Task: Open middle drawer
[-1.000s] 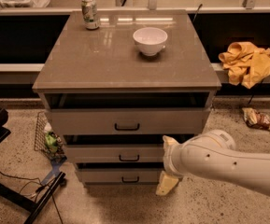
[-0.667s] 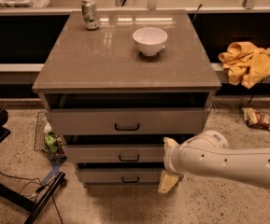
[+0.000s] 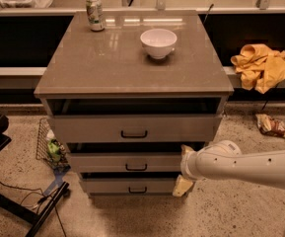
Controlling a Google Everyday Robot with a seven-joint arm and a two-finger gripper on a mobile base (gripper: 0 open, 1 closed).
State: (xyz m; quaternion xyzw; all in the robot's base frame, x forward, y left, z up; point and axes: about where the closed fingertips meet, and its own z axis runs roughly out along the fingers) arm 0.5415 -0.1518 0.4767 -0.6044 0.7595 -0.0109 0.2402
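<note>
Your claw (image 3: 183,168) sits at the end of the white arm (image 3: 240,163) that comes in from the right of the view. It hangs low against the right end of the cabinet front, level with the lower two drawers. It is fully open, and nothing shows that it has hold of anything.

The middle drawer (image 3: 102,162) is the second of three, a low, wide front panel whose long axis runs side to side, under the taller top drawer (image 3: 92,128) and above the lowest drawer (image 3: 107,185). A dark gap lies above its front, and it looks barely out, if at all.

Its small black loop handle (image 3: 136,167) is at the centre of the panel, at about the same height as your claw but off to the side, toward the middle of the cabinet. That sideways offset is what the next move turns on. You likely need to travel along the panel to the handle before any pull toward you.

The bowl (image 3: 158,42) and can (image 3: 95,14) on the surface (image 3: 107,68) are well above the work.
</note>
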